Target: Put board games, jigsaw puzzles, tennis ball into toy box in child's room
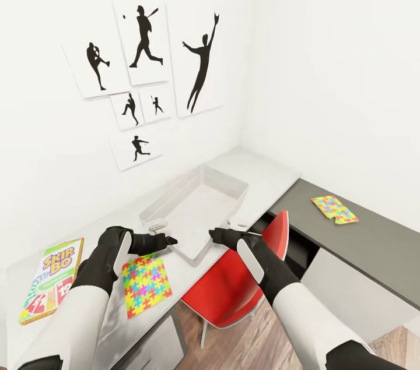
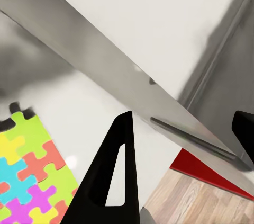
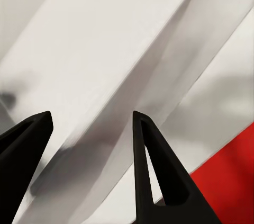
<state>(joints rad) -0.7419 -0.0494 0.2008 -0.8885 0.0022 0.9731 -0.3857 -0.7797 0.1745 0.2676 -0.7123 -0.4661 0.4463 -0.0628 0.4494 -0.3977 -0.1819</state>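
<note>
The toy box sits on the pale table in the corner, under the black sports pictures on the white wall; nothing shows inside the box. Both claws hover at the box's near rim, one at each near corner. The left claw is just off the near left corner, and in the left wrist view its fingers stand spread apart with the box rim running across ahead of them and nothing between them. The right claw is by the near right corner, close to the rim; in the right wrist view its fingers are also spread, with the box wall in front, gripping nothing.

One puzzle lies flat on the table beside the left claw, on the near side of the box; its coloured pieces show in the left wrist view too. The SKIP-BO game lies further left of that puzzle, near the table edge. The second puzzle lies well apart to the right of the box, on the darker wing of the table. A red chair stands tucked below the box's near right corner, over the wood floor
</note>
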